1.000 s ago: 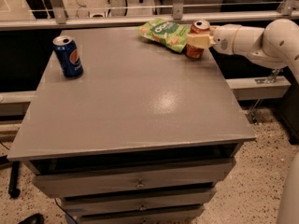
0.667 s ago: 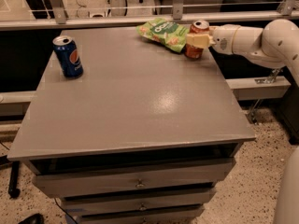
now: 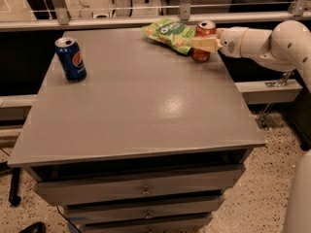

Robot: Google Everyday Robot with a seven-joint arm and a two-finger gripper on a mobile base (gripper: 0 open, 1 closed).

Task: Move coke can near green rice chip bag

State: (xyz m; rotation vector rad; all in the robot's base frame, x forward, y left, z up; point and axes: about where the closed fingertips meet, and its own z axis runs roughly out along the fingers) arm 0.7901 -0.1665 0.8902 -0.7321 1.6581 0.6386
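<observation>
The red coke can (image 3: 206,29) stands upright at the far right of the grey table (image 3: 141,106), right beside the green rice chip bag (image 3: 171,33), which lies flat to its left. My gripper (image 3: 202,42) reaches in from the right at the can's mid-height. One beige finger crosses the can's front and the other is hidden behind it, as the gripper opens to let go of the can. The white arm (image 3: 262,42) stretches off to the right edge.
A blue Pepsi can (image 3: 71,58) stands upright at the far left of the table. A glass railing (image 3: 146,8) runs behind the table's back edge. Drawers (image 3: 146,191) sit below the front edge. The arm's lower part (image 3: 299,193) stands at the right.
</observation>
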